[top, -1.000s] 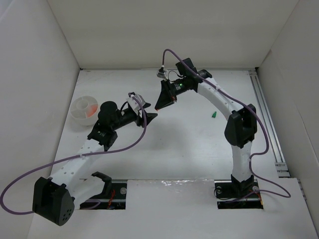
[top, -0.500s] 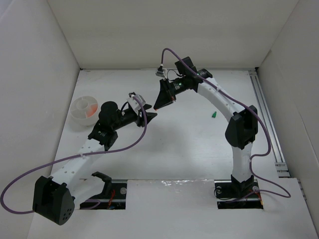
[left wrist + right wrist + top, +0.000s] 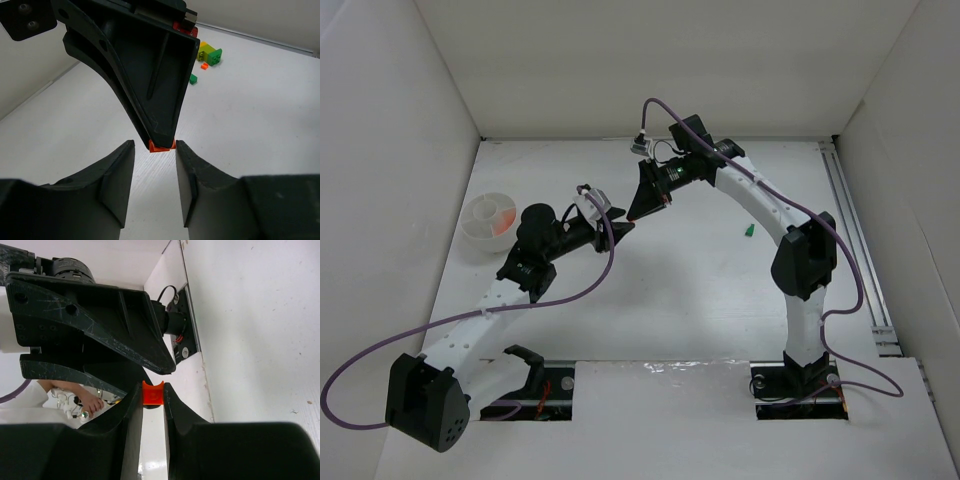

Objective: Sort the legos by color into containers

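Between the fingertips of my right gripper [image 3: 151,390] sits an orange lego [image 3: 152,392], pinched above the table. My left gripper [image 3: 155,146] faces it tip to tip. Its two fingers stand on either side of that orange lego [image 3: 161,145], with a gap still showing on the left side. From above, the two grippers meet near the table's middle, left gripper [image 3: 624,228] below right gripper [image 3: 638,212]. The container, a white bowl [image 3: 478,235], stands at the far left with orange pieces [image 3: 502,222] in it. A green lego [image 3: 748,231] lies on the right.
Behind the right gripper, the left wrist view shows a yellow-and-lime lego cluster [image 3: 210,54], a small orange piece [image 3: 204,65] and a green piece [image 3: 193,79]. White walls enclose the table; a rail [image 3: 855,240] runs along the right.
The left gripper's jaws have narrowed around the orange lego. The right arm has barely moved.
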You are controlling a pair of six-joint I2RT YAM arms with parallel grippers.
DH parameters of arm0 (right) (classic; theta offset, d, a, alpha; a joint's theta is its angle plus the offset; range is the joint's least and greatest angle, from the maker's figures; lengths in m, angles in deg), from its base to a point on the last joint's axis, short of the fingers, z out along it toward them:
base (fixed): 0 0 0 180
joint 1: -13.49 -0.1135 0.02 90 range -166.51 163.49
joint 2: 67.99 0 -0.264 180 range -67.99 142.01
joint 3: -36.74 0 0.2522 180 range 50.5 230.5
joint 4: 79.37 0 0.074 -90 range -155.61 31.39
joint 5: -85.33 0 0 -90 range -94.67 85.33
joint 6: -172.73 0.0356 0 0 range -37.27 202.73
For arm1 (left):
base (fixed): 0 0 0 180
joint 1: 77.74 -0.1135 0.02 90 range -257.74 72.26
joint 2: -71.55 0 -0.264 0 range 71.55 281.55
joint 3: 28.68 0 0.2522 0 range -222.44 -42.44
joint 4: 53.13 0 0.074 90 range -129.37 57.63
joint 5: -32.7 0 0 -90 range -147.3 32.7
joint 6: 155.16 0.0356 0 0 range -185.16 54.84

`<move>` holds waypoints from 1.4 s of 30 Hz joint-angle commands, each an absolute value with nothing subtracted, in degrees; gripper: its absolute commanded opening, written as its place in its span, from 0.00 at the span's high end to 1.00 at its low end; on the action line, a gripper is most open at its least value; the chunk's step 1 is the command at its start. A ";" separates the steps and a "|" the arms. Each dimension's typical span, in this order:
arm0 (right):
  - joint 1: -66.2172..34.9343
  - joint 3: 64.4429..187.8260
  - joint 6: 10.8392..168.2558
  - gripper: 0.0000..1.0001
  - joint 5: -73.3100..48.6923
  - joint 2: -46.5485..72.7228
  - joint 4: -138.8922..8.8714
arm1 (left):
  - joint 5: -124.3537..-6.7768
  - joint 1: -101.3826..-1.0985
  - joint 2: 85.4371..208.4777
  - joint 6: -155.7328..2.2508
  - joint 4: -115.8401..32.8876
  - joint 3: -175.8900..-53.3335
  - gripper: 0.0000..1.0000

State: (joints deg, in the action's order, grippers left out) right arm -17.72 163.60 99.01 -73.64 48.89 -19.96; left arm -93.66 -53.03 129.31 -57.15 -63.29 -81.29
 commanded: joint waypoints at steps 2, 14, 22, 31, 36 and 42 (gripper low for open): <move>-18.24 166.52 98.99 0.91 -73.66 45.74 -22.28 | -94.57 -52.69 129.55 -57.69 -66.62 -80.94 0.69; -18.77 167.04 98.99 0.91 -73.66 45.74 -22.28 | -94.57 -52.69 129.56 -57.69 -66.62 -80.94 0.82; -18.77 167.04 98.99 0.82 -73.66 45.74 -22.28 | -94.04 -52.69 129.56 -58.83 -67.15 -80.94 0.95; -18.77 167.57 98.99 0.57 -72.52 45.74 -21.75 | -97.12 -52.69 129.04 -58.31 -67.15 -80.41 1.00; -18.77 167.57 98.47 0.53 -71.38 45.74 -21.75 | -95.89 -52.69 128.50 -58.31 -67.15 -79.27 1.00; -15.00 167.57 96.45 0.53 -68.84 45.21 -20.52 | -93.25 -52.69 126.58 -56.99 -61.62 -78.21 1.00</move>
State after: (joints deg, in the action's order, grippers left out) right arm -17.30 164.89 98.31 -70.40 48.84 -19.78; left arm -94.03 -52.99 129.09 -57.65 -62.77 -78.82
